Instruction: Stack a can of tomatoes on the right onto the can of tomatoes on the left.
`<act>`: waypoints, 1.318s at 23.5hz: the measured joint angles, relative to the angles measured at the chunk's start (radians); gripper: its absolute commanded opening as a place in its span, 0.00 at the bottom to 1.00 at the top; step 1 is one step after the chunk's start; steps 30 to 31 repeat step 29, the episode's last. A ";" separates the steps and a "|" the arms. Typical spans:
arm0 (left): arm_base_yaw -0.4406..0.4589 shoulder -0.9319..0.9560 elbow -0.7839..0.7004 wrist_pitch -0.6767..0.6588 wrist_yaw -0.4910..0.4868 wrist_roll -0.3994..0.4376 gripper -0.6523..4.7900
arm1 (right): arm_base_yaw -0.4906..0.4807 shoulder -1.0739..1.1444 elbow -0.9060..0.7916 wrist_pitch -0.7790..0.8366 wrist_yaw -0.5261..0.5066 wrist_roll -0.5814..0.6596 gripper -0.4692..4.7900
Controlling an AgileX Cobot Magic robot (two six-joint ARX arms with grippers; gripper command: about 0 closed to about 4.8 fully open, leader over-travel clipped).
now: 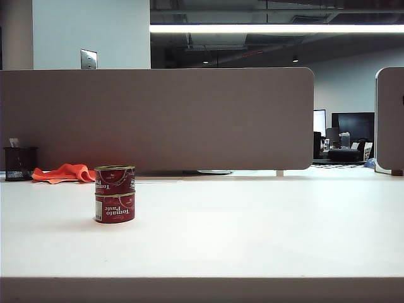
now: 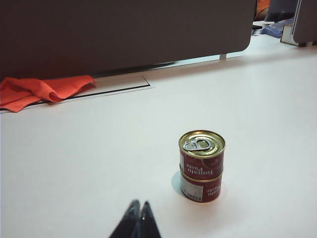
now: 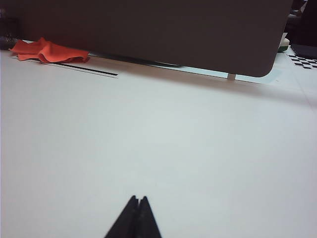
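Note:
Two red tomato paste cans stand stacked on the white table at the left: the upper can point(image 1: 114, 179) rests on the lower can point(image 1: 115, 207). In the left wrist view the upper can point(image 2: 201, 156), with its gold pull-tab lid, sits squarely on the lower can point(image 2: 200, 188). My left gripper point(image 2: 139, 204) is shut and empty, hovering short of the stack and apart from it. My right gripper point(image 3: 138, 199) is shut and empty over bare table, with no can in its view. Neither gripper shows in the exterior view.
An orange cloth point(image 1: 64, 172) lies at the back left beside a dark mesh pen holder point(image 1: 19, 163). A grey partition point(image 1: 158, 117) walls the table's far edge. The cloth point(image 2: 39, 90) and a thin cable slot point(image 2: 114, 90) lie beyond the stack.

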 measured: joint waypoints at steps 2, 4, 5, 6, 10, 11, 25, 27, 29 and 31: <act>0.000 0.000 0.000 -0.020 0.000 0.000 0.11 | 0.000 0.000 0.000 -0.001 0.000 0.000 0.09; 0.000 0.000 0.000 -0.025 0.000 0.000 0.11 | 0.000 0.000 0.000 -0.002 0.000 0.000 0.09; 0.000 0.000 0.000 -0.026 0.000 0.000 0.11 | 0.000 0.000 0.000 -0.003 0.000 0.000 0.09; 0.000 0.000 0.000 -0.027 0.000 0.000 0.11 | 0.000 0.000 0.000 -0.004 0.000 0.000 0.09; 0.000 0.000 0.000 -0.027 0.000 0.000 0.11 | 0.000 0.000 0.000 -0.007 0.000 0.000 0.09; 0.000 0.000 0.000 -0.027 0.000 0.000 0.11 | 0.000 0.000 0.000 -0.007 0.000 0.000 0.09; 0.000 0.000 0.000 -0.028 0.000 0.000 0.11 | -0.005 -0.169 0.000 -0.079 0.000 0.000 0.09; 0.000 0.000 0.000 -0.028 0.000 0.000 0.11 | -0.005 -0.186 0.000 -0.083 0.000 0.000 0.09; 0.000 0.000 0.000 -0.028 0.000 0.000 0.11 | -0.005 -0.204 0.000 -0.082 0.000 0.000 0.09; 0.000 0.000 0.000 -0.028 0.000 0.000 0.11 | -0.005 -0.204 0.000 -0.082 0.000 0.000 0.09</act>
